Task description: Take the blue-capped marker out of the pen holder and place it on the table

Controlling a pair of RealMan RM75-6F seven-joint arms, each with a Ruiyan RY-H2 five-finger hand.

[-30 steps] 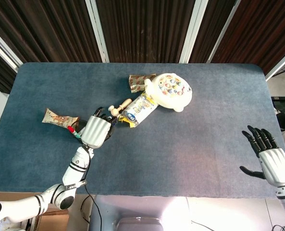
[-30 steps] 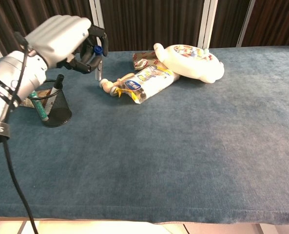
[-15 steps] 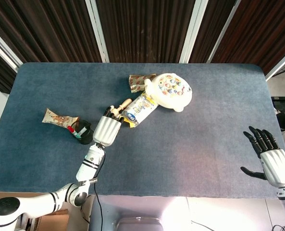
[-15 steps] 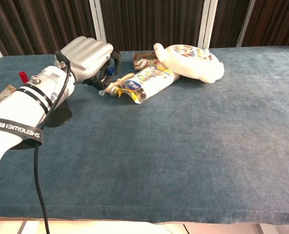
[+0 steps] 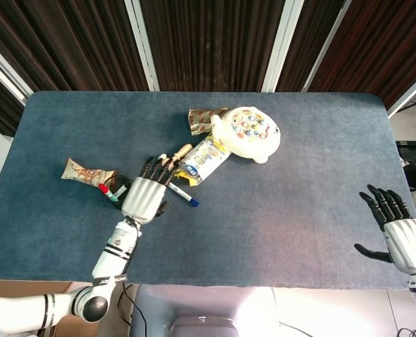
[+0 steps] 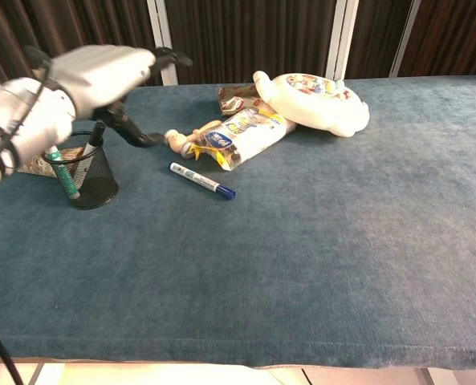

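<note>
Blue-capped marker (image 6: 202, 180) lies flat on the table (image 6: 342, 224), just in front of the snack pouch (image 6: 242, 135), well clear of the mesh pen holder (image 6: 89, 172). Left hand (image 5: 143, 197) hovers above w/ fingers spread, holding nothing, probably just let go. Right hand (image 5: 397, 228) idle at the table edge, fingers apart, empty.

My head camera looks steeply down on the whole counter (image 5: 278, 232); my chest camera looks across it, low and closer. Both share the counter's middle.
</note>
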